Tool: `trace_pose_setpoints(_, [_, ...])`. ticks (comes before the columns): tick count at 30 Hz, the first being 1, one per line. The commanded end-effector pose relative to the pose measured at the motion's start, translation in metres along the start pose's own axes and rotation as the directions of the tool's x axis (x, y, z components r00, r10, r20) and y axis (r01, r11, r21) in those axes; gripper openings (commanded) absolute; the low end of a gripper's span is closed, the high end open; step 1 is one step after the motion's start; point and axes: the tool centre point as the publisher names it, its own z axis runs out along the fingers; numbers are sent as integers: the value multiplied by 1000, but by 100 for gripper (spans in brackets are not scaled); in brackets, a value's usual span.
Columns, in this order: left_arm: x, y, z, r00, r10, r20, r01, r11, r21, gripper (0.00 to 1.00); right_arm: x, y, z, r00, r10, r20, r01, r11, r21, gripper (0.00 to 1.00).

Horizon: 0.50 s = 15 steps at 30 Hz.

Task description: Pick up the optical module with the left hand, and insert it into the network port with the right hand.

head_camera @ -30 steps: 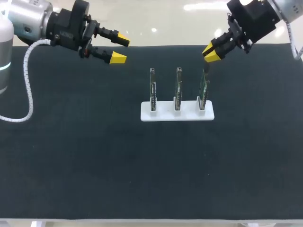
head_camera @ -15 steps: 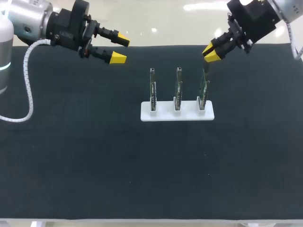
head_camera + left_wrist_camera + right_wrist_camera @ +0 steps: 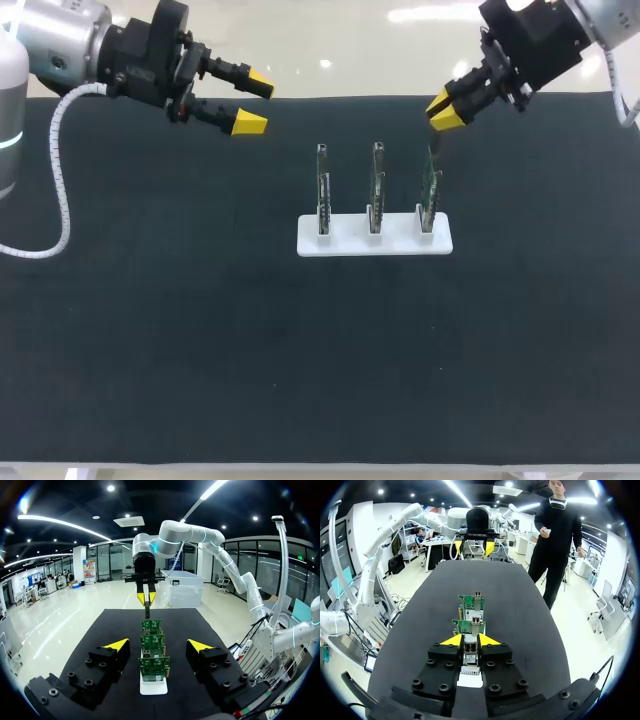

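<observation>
My right gripper [image 3: 443, 112] hangs over the far right of the white stand [image 3: 340, 243], shut on a slim optical module [image 3: 470, 657] that points down. The module's dark tip [image 3: 147, 611] is close above the top of the right-hand circuit board [image 3: 430, 188]; I cannot tell whether they touch. Two more boards [image 3: 375, 190] [image 3: 323, 190] stand upright in the stand. My left gripper [image 3: 254, 102] is open and empty, high at the back left, apart from the boards. In the left wrist view its open fingers [image 3: 116, 644] frame the row of boards [image 3: 154, 664].
The black mat [image 3: 200, 340] covers the table, with wide bare room in front of the stand and to both sides. In the right wrist view the boards [image 3: 472, 601] line up ahead of my right gripper [image 3: 470, 641], with the left gripper [image 3: 475, 542] beyond them.
</observation>
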Motion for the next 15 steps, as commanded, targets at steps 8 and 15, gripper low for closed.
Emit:
trace_pose_setpoints(8, [-1,1,1,1000,-2,-4,2,1000,1,100,1,-1,-2,1000,0,-5,0,1000,0,0])
trace_pose_setpoints(15, [-1,1,1,1000,-2,-4,2,1000,1,100,2,0,-2,1000,5,-7,-5,1000,-2,0])
